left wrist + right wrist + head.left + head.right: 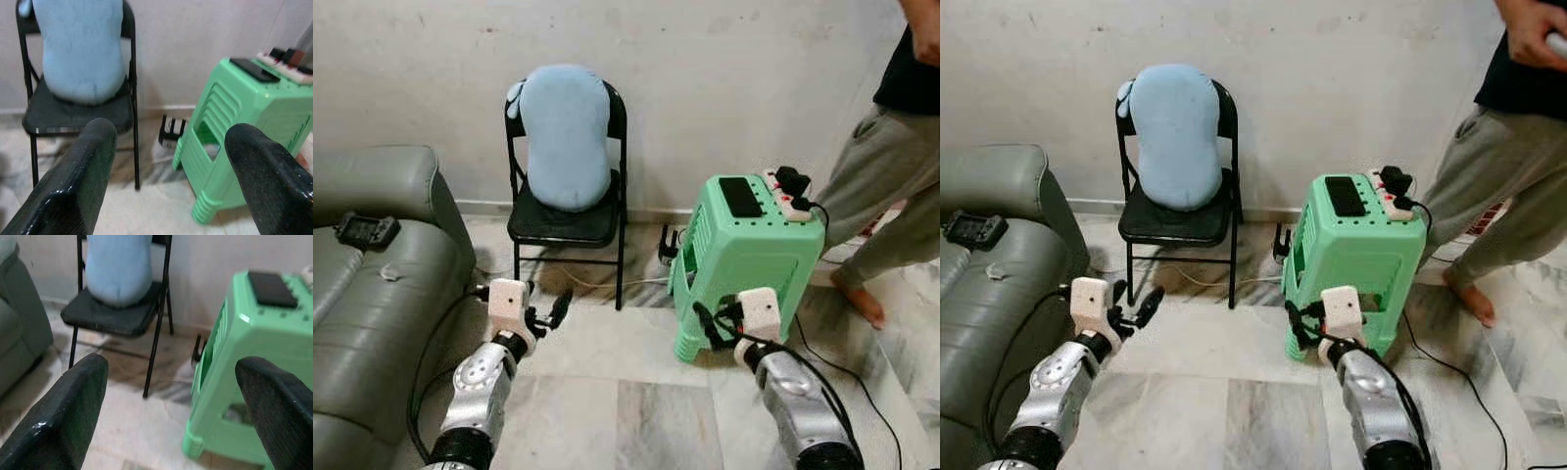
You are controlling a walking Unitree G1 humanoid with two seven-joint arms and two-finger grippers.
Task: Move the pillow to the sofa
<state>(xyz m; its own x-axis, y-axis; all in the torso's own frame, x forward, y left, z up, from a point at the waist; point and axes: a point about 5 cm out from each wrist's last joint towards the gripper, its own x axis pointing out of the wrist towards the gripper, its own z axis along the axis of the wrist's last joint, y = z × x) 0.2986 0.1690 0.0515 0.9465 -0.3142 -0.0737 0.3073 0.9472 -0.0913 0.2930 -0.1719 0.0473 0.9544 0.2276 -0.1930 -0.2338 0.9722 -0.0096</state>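
Observation:
A light blue plush pillow leans upright against the back of a black folding chair by the wall. The grey leather sofa stands at the left, beside the chair. My left gripper hovers well above the floor, short of the chair's front legs; its fingers are spread wide and hold nothing. My right gripper is held out in front of the green stool, open, with its fingers far apart. Both wrist views frame the pillow on the chair seat beyond the fingers.
A green plastic stool stands right of the chair, with a dark phone and a power strip on top. A person stands at the far right. Cables trail over the tiled floor. A black handheld device lies on the sofa.

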